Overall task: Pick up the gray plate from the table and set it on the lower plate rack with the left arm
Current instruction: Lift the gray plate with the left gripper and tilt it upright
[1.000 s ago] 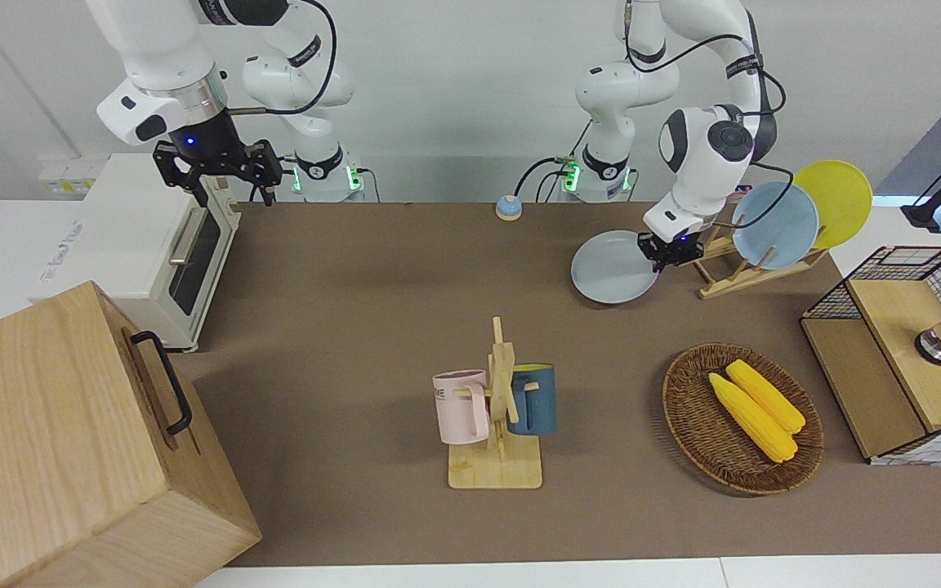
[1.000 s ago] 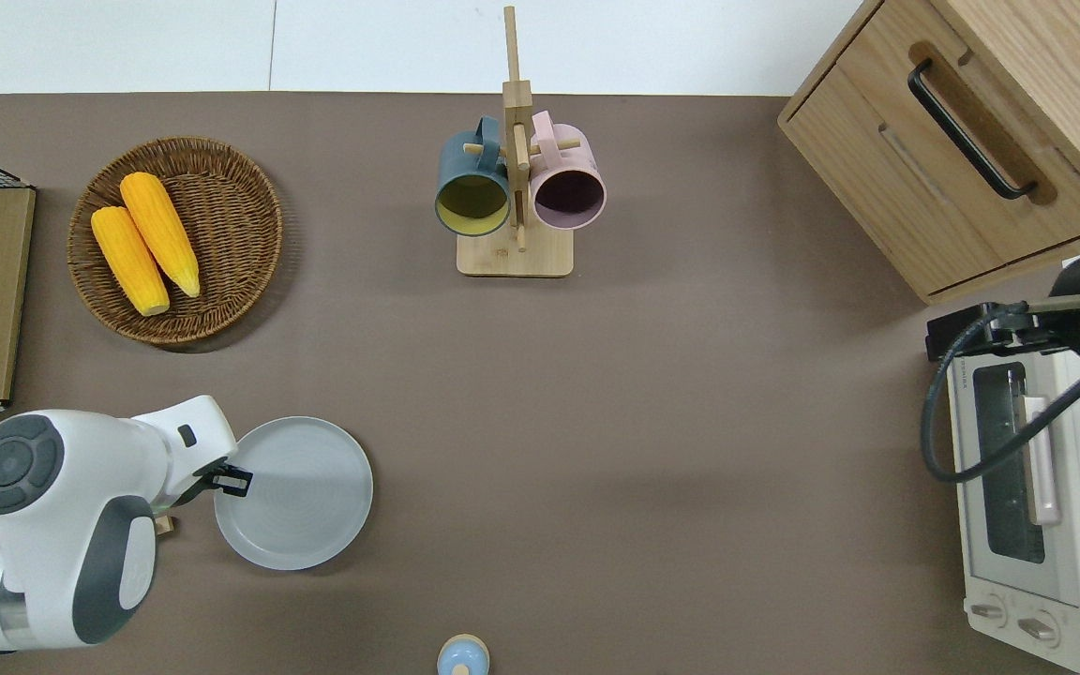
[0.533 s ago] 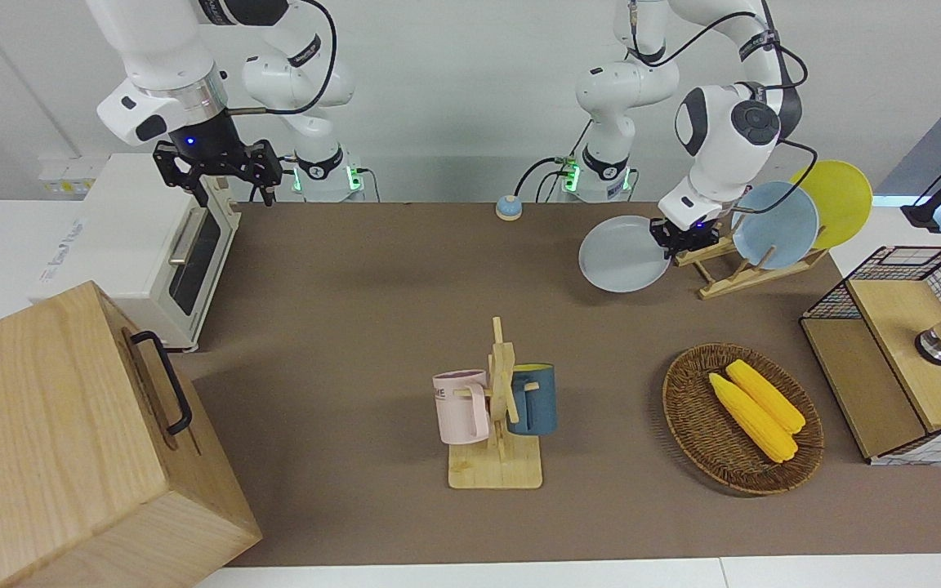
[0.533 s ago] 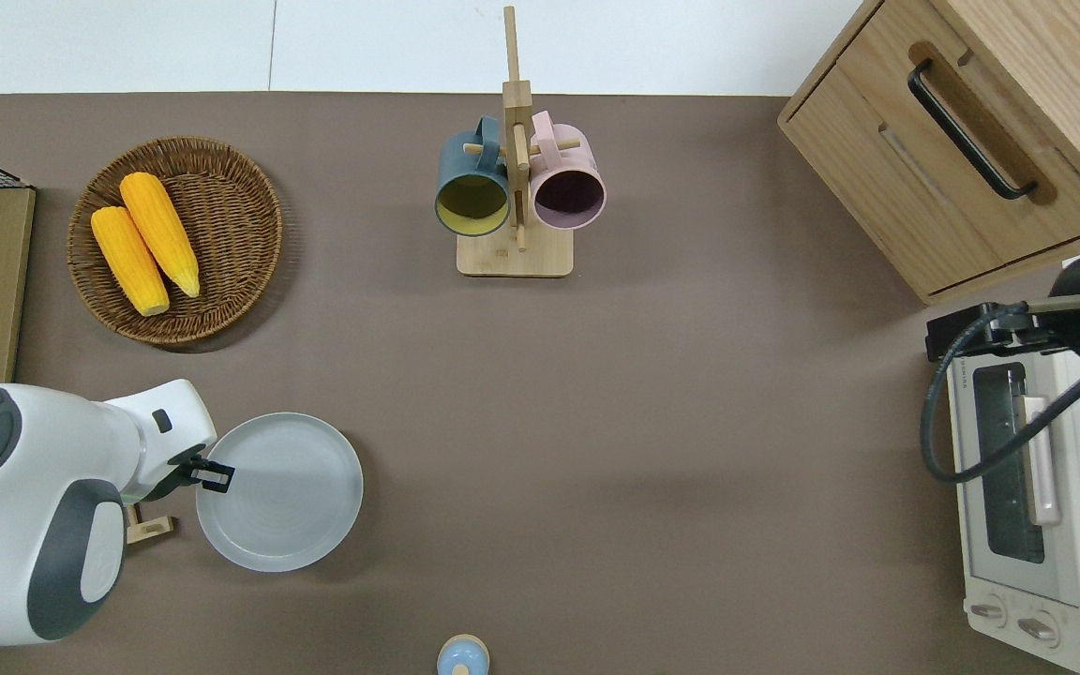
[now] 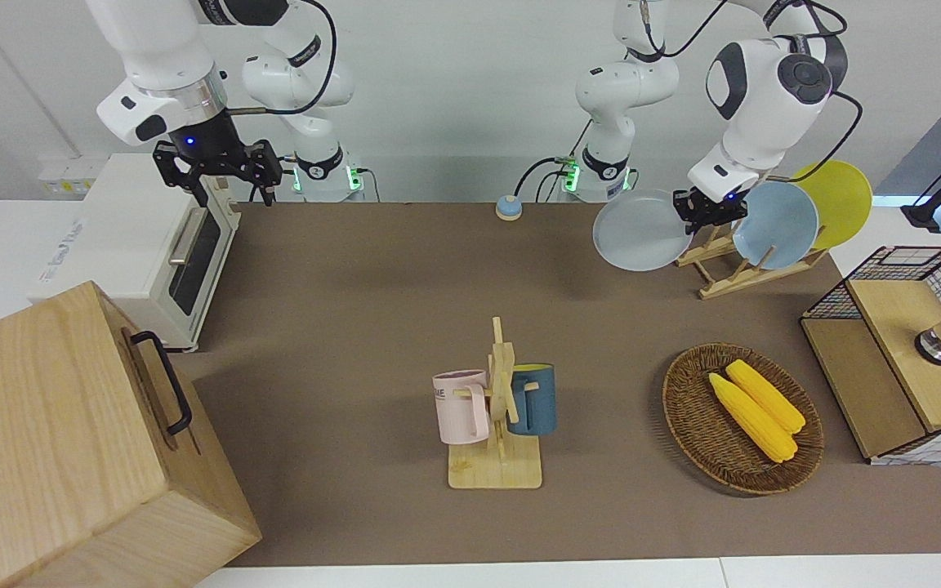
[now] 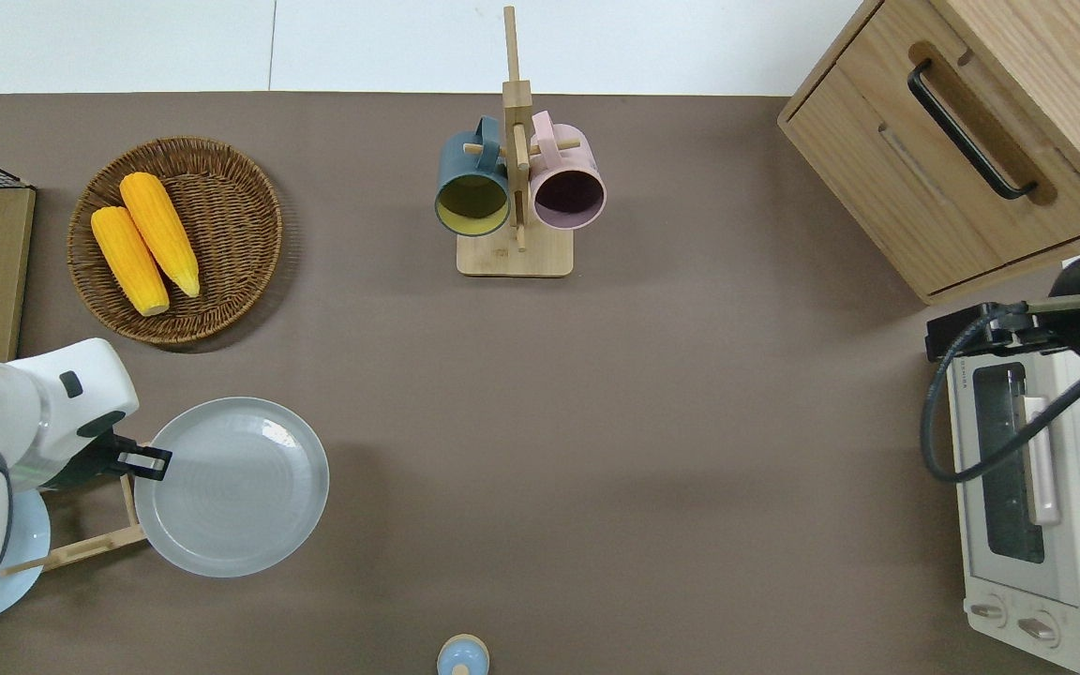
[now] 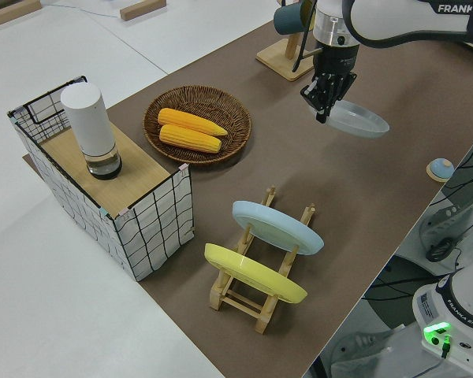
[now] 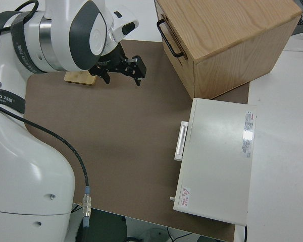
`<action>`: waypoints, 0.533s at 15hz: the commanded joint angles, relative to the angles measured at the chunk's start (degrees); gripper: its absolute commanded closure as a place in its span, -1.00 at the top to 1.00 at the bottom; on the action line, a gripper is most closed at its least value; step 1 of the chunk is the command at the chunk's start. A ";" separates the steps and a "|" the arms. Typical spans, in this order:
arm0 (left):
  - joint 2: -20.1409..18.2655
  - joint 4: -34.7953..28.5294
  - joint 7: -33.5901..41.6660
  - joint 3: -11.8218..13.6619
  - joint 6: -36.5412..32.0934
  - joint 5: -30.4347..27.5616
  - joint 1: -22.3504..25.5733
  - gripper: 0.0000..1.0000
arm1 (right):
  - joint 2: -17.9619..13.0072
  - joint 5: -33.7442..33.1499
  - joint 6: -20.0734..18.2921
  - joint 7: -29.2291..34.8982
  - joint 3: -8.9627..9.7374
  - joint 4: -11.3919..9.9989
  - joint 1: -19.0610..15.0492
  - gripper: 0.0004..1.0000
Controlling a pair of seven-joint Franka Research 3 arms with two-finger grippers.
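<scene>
One gray plate [image 6: 231,486], clamped at its rim in the left gripper [image 6: 142,461], hangs above the table beside the lower plate rack [image 5: 724,269]; the right arm is parked, fingers apart.

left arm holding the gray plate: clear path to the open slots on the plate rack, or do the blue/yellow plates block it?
Probably yes. The left claw holds the gray plate in the air beside the plate rack. The light-blue plate and yellow plate fill the slots toward the table's end; the pegs nearest the held plate look free.
</scene>
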 commanded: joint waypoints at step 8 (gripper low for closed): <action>0.02 9.70 -0.26 0.18 -10.36 1.57 0.05 -1.00 | 0.02 0.15 -0.05 0.22 -0.34 0.37 0.41 0.97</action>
